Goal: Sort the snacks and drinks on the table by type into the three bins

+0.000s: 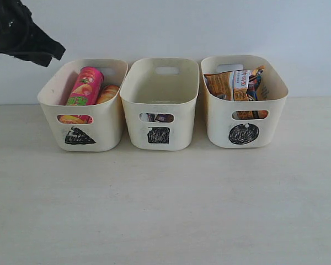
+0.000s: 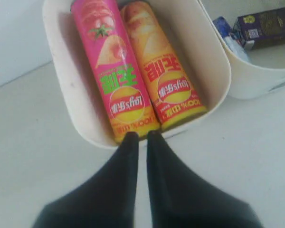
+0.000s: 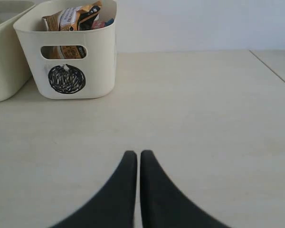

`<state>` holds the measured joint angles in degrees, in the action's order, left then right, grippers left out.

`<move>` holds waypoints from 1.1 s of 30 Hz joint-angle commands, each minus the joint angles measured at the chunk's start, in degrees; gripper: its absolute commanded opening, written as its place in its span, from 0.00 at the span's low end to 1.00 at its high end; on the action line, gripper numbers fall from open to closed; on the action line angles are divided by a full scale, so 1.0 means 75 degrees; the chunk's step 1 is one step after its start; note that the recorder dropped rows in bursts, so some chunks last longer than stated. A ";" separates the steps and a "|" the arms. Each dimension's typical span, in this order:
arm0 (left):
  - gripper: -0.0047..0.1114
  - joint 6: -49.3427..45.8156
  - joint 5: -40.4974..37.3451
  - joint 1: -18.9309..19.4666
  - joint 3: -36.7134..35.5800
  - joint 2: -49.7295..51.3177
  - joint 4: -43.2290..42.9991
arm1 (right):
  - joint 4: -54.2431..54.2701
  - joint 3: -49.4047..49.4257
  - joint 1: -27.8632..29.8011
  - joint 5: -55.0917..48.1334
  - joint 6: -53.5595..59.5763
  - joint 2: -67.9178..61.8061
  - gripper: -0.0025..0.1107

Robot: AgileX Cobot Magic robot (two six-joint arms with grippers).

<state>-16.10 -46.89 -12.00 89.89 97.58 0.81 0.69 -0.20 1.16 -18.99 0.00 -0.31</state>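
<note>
The pink tube (image 2: 111,71) and the yellow Lay's tube (image 2: 164,71) lie side by side in the triangle bin (image 1: 107,127). My left gripper (image 2: 142,135) hangs above that bin's near rim, shut and empty, a thin slit between its fingers. A dark purple carton (image 2: 268,26) and a blue-white carton (image 2: 228,35) lie in the square bin (image 1: 160,91). An orange-brown bag (image 1: 231,83) and a blue bag (image 1: 259,88) stand in the circle bin (image 1: 220,124). Well above the table (image 1: 165,210), right of the circle bin (image 3: 99,61), my right gripper (image 3: 135,154) is shut on nothing.
The three bins stand in a row against a pale wall. My left arm (image 1: 22,33) shows as a dark shape at the upper left of the exterior view. The right arm is outside that view. A table seam (image 3: 275,71) runs at the far right.
</note>
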 commanded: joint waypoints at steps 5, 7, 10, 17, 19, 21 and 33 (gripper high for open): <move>0.07 0.0387 0.0355 0.0008 -0.2067 -0.1741 -0.0030 | 0.0004 0.0027 -0.0033 0.0069 0.0000 0.0041 0.02; 0.07 0.0439 0.0503 0.0008 -0.2622 -0.2261 0.0044 | 0.0004 0.0027 -0.0033 0.0069 0.0000 0.0041 0.02; 0.07 0.0586 0.0830 0.0008 -0.3360 -0.2943 0.0250 | 0.0004 0.0027 -0.0033 0.0069 0.0000 0.0041 0.02; 0.07 0.1001 0.1228 0.0008 -0.4801 -0.4475 0.0839 | 0.0004 0.0027 -0.0033 0.0069 0.0000 0.0041 0.02; 0.07 0.1001 0.1249 0.0008 -0.5204 -0.4905 0.0858 | 0.0004 0.0027 -0.0033 0.0069 0.0000 0.0041 0.02; 0.07 0.1001 0.1278 0.0008 -0.5531 -0.5318 0.0840 | 0.0004 0.0027 -0.0033 0.0069 0.0000 0.0041 0.02; 0.07 0.1089 0.1650 0.0008 -0.6903 -0.7773 0.0957 | 0.0004 0.0027 -0.0033 0.0069 0.0000 0.0041 0.02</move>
<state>-8.68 -36.89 -12.00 40.20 42.44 7.16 0.69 -0.20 1.16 -18.99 0.00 -0.31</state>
